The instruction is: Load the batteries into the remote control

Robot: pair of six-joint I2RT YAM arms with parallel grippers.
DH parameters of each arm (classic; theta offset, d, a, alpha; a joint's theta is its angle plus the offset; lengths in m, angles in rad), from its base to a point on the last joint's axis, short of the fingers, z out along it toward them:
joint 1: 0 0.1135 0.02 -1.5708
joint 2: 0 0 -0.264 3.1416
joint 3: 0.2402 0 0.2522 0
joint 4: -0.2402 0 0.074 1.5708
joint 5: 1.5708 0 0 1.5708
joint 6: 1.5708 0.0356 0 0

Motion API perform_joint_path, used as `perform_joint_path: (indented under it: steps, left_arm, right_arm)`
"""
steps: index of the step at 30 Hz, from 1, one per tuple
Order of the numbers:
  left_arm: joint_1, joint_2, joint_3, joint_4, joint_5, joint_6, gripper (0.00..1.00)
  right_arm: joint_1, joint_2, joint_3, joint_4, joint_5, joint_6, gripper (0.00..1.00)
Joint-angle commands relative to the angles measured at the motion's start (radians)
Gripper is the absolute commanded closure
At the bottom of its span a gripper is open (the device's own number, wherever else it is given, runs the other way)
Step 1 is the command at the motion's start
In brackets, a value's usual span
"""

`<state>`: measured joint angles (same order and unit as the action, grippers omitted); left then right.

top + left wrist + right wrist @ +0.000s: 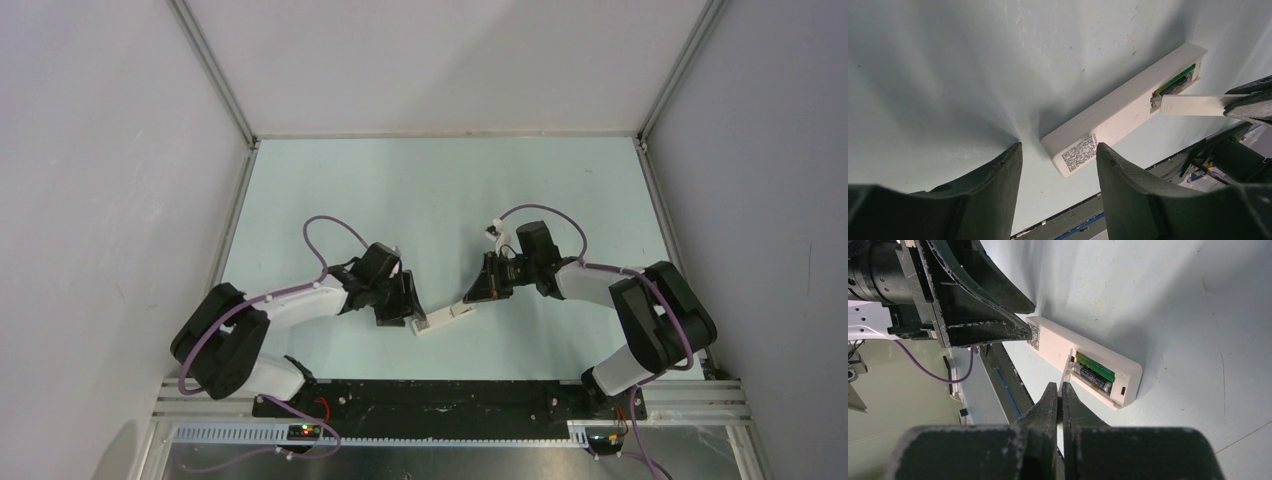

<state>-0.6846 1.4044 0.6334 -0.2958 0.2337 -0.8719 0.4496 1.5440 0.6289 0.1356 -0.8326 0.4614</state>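
Left wrist view: left gripper [1058, 146] spread astride near end of remote control [1118, 112], batteries [1175, 84] seated in bay ahead, right gripper [1058, 387] pinching battery cover [1193, 105] at bay edge; likely closing step, cover needs sliding home.

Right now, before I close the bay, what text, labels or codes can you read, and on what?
No words or numbers are legible anywhere.
remote control: QR code sticker on its back; the fine print beside it is too small to read.
batteries: any print on them is too blurred to read.
battery cover: plain white, no marking visible.
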Motion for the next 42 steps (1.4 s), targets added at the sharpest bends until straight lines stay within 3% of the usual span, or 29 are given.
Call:
perform_joint_path:
  steps: [1, 19, 42]
  left_arm:
    - [-0.008, 0.008, -0.006, 0.019, 0.005, -0.01, 0.4]
    - [-0.006, 0.014, -0.008, 0.018, 0.009, -0.01, 0.4]
    - [-0.007, 0.018, -0.003, 0.02, 0.016, -0.007, 0.4]
  right_arm:
    - [-0.003, 0.011, 0.033, 0.007, -0.026, -0.018, 1.0]
    - [0.018, 0.036, 0.033, 0.071, 0.004, 0.032, 1.0]
    - [0.041, 0.085, 0.034, 0.035, 0.038, -0.006, 1.0]
